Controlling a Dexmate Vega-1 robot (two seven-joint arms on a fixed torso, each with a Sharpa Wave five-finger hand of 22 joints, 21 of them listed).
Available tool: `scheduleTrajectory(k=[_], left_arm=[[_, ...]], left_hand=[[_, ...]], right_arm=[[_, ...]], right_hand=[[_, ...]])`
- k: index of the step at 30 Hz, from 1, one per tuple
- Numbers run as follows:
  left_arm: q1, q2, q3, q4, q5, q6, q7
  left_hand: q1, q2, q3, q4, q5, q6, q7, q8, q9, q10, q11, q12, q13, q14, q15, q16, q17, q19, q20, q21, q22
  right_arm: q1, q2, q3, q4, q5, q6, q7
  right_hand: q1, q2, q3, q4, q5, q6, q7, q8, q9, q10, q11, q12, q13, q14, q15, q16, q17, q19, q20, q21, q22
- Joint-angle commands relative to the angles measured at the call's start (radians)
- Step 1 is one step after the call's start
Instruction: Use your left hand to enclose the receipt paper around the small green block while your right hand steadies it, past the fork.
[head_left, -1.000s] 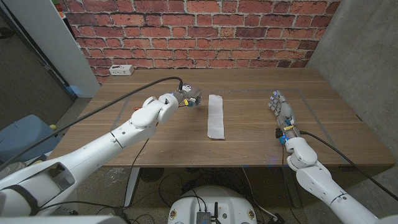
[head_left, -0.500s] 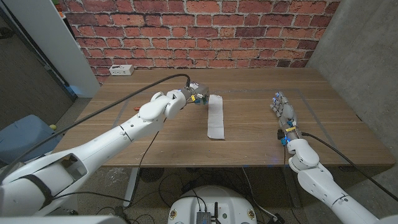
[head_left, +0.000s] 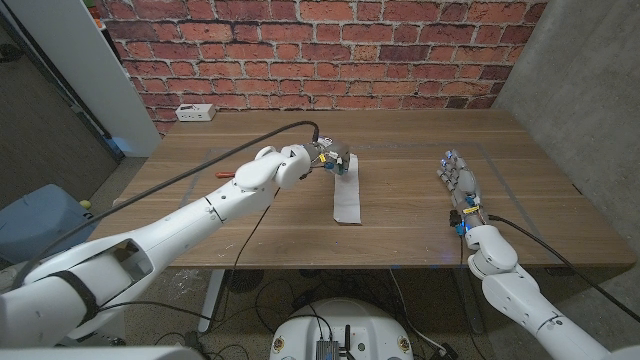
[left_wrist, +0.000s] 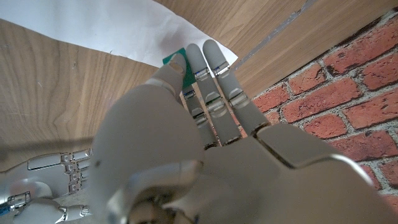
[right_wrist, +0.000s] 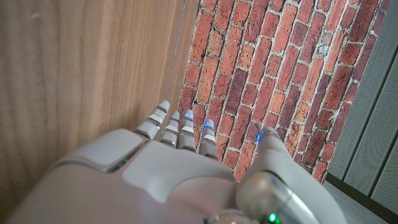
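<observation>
One receipt paper (head_left: 347, 187) lies mid-counter (head_left: 400, 215), and one small green block (left_wrist: 176, 58) — the left hand (head_left: 330, 160) pinches it right over the strip's far end. The left wrist view catches the green clearly between fingertips; the head view barely does. The right hand (head_left: 460, 183) stands far right, fingers apart, holding nothing — well apart from the paper.

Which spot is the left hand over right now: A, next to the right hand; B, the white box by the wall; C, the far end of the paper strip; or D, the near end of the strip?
C: the left hand holds the green block at the far end of the paper strip.
</observation>
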Motion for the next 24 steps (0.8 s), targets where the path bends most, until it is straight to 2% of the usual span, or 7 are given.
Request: scheduleTrajectory(k=[1,10,24], left_arm=[[-0.012,-0.02,0.037,-0.002,-0.011,0.009,-0.037],[-0.023,-0.035,0.061,0.015,0.0,0.021,-0.057],[-0.062,-0.059,0.098,0.083,-0.007,0.003,-0.08]], left_hand=[[-0.001,0.001,0.018,0.008,0.007,0.006,-0.001,-0.001,0.004,0.102,0.0,0.179,0.135,0.01,-0.043,-0.004,0.006,0.005,-0.032,0.01,0.003],[-0.002,0.0,0.021,0.008,0.008,0.006,0.001,-0.004,0.004,0.102,0.001,0.18,0.132,0.011,-0.043,-0.01,0.011,0.001,-0.03,0.018,0.002],[-0.004,-0.002,0.025,0.008,0.008,0.009,-0.001,-0.006,0.005,0.101,0.0,0.181,0.13,0.013,-0.043,-0.019,0.018,-0.003,-0.029,0.031,0.001]], right_arm=[[0.001,-0.01,0.01,0.018,0.019,0.012,0.031],[-0.009,-0.015,0.018,0.017,0.024,0.019,0.034],[-0.017,-0.013,0.021,0.017,0.029,0.016,0.03]], right_hand=[[-0.001,0.002,0.011,0.0,0.006,0.006,0.0,0.001,0.002,0.007,0.004,0.0,0.006,0.005,-0.004,-0.006,0.001,-0.001,-0.002,0.001,0.002],[-0.001,0.003,0.012,0.0,0.006,0.006,-0.001,0.0,0.002,0.008,0.004,0.0,0.006,0.005,-0.005,-0.006,0.001,-0.001,-0.002,0.001,0.002],[-0.001,0.003,0.013,-0.001,0.006,0.005,-0.001,0.0,0.002,0.007,0.004,-0.001,0.006,0.005,-0.004,-0.006,0.001,-0.001,-0.002,0.001,0.002]])
